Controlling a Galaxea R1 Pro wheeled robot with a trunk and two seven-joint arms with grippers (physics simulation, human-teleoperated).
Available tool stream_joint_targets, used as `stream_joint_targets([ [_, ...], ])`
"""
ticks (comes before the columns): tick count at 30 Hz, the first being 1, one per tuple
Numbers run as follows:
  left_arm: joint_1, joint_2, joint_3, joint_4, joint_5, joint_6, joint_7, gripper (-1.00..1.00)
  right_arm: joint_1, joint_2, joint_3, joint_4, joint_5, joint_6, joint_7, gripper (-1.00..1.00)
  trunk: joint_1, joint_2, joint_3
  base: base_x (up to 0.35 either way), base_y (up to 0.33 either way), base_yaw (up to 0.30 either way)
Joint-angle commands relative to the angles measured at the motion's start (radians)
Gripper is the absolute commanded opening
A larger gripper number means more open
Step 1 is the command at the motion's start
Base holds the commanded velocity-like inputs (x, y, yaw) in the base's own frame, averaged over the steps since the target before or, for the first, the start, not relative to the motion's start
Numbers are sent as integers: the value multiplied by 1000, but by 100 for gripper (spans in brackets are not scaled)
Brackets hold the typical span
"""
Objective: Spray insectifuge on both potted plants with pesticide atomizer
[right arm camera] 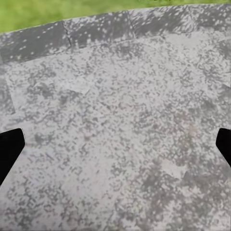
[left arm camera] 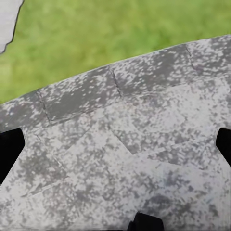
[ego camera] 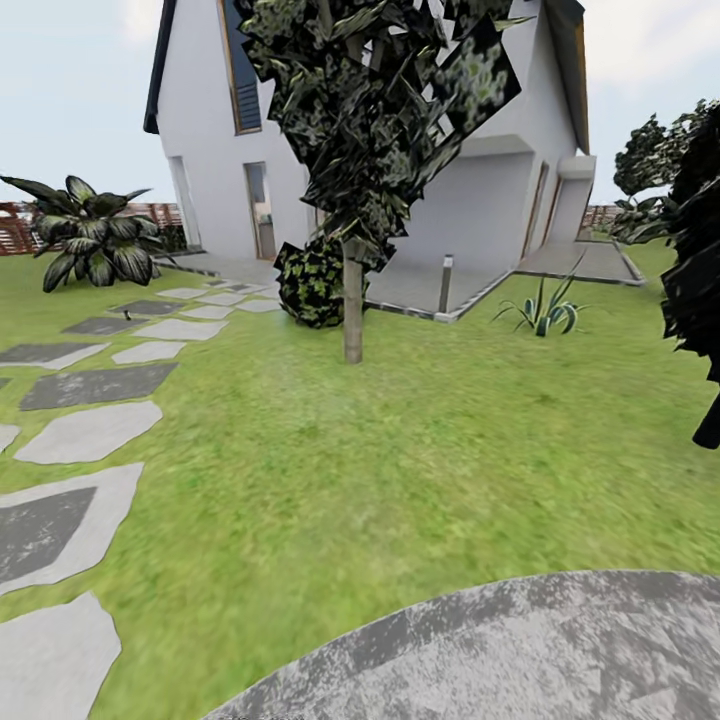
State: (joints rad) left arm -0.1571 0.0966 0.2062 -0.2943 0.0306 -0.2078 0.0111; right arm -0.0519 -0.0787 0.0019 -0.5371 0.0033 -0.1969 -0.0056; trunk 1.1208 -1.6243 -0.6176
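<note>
I am in the garden, facing its green lawn (ego camera: pixel 400 450). The curved edge of the round grey mottled patio (ego camera: pixel 520 650) lies at the near edge of the head view. The pesticide atomizer and the potted plants are out of view. My left gripper (left arm camera: pixel 115 149) hangs open above the patio (left arm camera: pixel 144 144) near its rim, with its dark fingertips (left arm camera: pixel 9 149) far apart and nothing between them. My right gripper (right arm camera: pixel 115 147) is open too, empty, over the patio paving (right arm camera: pixel 120 120).
A path of grey stepping stones (ego camera: pixel 90 430) runs along the left toward a white house (ego camera: pixel 480 200). A tree trunk (ego camera: pixel 352 300) and round bush (ego camera: pixel 312 283) stand ahead. Near them are a grey bollard lamp (ego camera: pixel 446 283) and a striped agave (ego camera: pixel 545 312). A dark tree (ego camera: pixel 700 280) is at the right.
</note>
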Motion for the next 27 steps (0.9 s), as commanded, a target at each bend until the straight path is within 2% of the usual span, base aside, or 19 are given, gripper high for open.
stream_joint_targets([
  [1,-1,0,-1,1,3,-4,1,100,0,0,1,0,1,-3,-1,100,4,-8,-5,0,0,270],
  [27,-1,0,-1,1,3,-2,1,100,0,5,2,1,-1,-2,4,100,104,-190,-98,0,0,275],
])
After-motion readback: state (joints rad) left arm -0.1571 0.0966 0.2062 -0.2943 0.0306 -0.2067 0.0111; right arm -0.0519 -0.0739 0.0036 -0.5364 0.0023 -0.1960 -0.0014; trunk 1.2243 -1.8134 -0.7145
